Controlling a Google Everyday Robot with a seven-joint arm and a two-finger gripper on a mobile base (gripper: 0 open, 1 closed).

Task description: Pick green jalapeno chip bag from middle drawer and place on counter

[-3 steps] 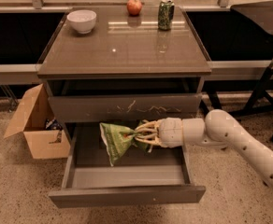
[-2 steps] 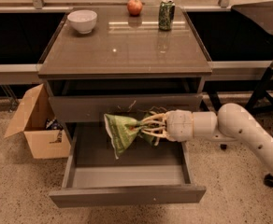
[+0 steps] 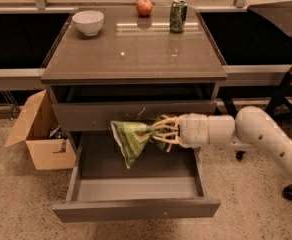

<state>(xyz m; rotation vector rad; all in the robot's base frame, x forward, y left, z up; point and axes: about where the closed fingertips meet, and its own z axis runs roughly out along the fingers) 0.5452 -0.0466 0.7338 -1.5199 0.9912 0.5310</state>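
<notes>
With tool clenched on crinkly green foil chip bag over open grey middle drawer, raise toward 12 o'clock, clearing glossy grey-brown desk edge.

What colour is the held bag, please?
The bag is green, camera view; gripper holds it above the drawer.

The white arm reaches in level from the right, its gripper clamped on the green jalapeno chip bag above the open middle drawer.
</notes>
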